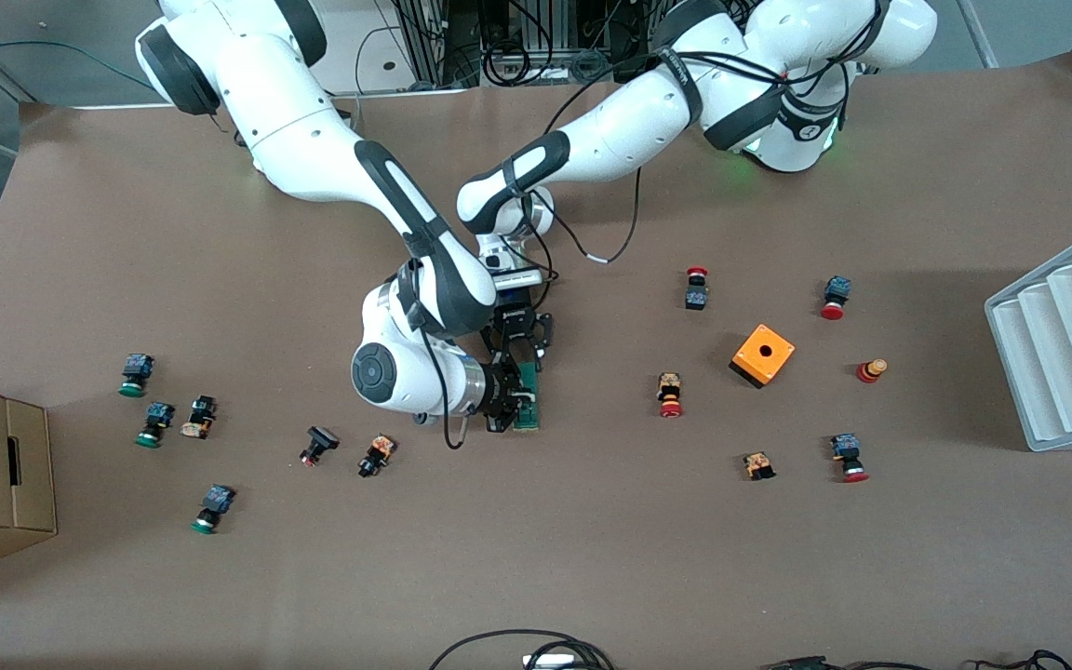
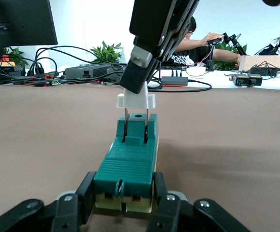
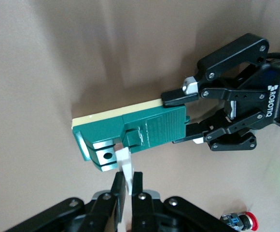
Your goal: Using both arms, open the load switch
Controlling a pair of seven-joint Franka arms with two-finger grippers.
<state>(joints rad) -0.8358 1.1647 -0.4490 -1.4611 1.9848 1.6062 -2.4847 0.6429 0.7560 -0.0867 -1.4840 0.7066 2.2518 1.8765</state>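
A: Where's your load switch [image 1: 528, 402]?
B: Flat on the table [image 1: 592, 558], mid-table; your left gripper [image 2: 124, 205] clamps its body end; your right gripper [image 3: 124, 193] pinches the white tab [image 2: 136, 100], lifted over the switch.

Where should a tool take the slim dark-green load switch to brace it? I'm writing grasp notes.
At the ribbed end of the slim dark-green load switch, across its narrow width, coming in along the table: flat parallel sides there, away from the white tab.

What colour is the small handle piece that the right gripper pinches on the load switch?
White; the handle on the green load switch shows best in the left wrist view.
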